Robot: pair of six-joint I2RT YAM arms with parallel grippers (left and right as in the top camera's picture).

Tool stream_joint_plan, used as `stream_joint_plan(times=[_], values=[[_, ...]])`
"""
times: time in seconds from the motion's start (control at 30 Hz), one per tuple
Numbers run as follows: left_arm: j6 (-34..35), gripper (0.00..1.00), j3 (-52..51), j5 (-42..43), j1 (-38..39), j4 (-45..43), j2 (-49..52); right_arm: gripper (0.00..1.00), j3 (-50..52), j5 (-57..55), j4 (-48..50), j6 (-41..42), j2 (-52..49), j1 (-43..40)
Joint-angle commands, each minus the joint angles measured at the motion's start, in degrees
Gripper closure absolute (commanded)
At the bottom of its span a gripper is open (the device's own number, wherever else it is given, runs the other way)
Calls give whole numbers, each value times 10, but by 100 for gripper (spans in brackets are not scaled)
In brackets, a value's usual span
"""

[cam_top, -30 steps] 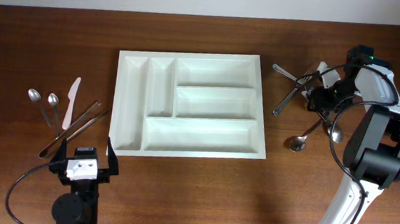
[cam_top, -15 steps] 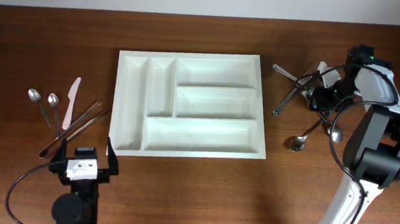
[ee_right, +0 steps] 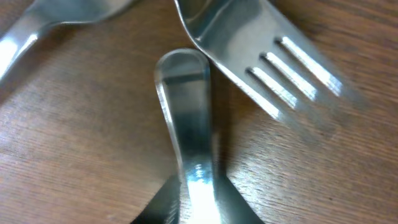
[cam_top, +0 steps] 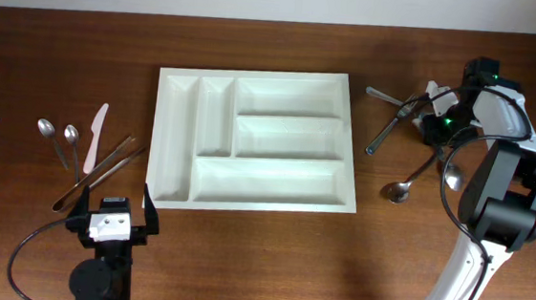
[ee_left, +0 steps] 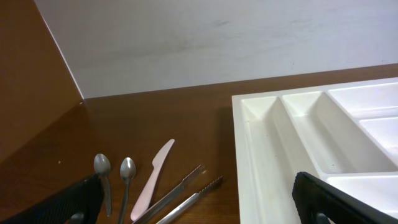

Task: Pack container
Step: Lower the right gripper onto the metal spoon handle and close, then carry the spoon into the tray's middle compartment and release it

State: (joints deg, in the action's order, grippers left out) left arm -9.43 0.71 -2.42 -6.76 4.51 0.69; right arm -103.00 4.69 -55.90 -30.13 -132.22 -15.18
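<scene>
The container (cam_top: 255,76) is a white tray with five compartments, all bare, at mid-table; its left part (ee_left: 249,155) shows in the left wrist view. My right gripper (cam_top: 433,125) is down in a pile of steel cutlery right of the container. In the right wrist view its dark fingers (ee_right: 155,208) are closing around a flat steel handle (ee_right: 181,81), so my right gripper (ee_right: 196,199) is not yet shut on it. A fork's tines (ee_right: 292,74) lie just beyond. My left gripper (cam_top: 112,216) rests open near the front left, and my left gripper (ee_left: 199,211) holds nothing.
Left of the container lie two spoons (cam_top: 58,138), a pale pink knife (cam_top: 93,136) and steel tongs (cam_top: 104,168). On the right, a spoon (cam_top: 399,191) and other steel cutlery (cam_top: 384,135) lie crossed around my right gripper.
The right gripper's fingers have closed in on the steel handle, and its wrist shifted slightly towards the table's back. The left arm and the container have not moved.
</scene>
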Motion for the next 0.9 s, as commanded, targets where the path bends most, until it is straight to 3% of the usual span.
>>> stream_joint_plan(times=[0.0,0.37,0.87], values=[[-7,1,-2,-4,1,1,-3,85,25,-17,-9,2,-58,0],[-7,1,-2,-4,1,1,-3,96,25,-14,-12,6,-58,18],[-7,1,-2,-4,1,1,-3,96,-20,42,-86,29,-57,47]])
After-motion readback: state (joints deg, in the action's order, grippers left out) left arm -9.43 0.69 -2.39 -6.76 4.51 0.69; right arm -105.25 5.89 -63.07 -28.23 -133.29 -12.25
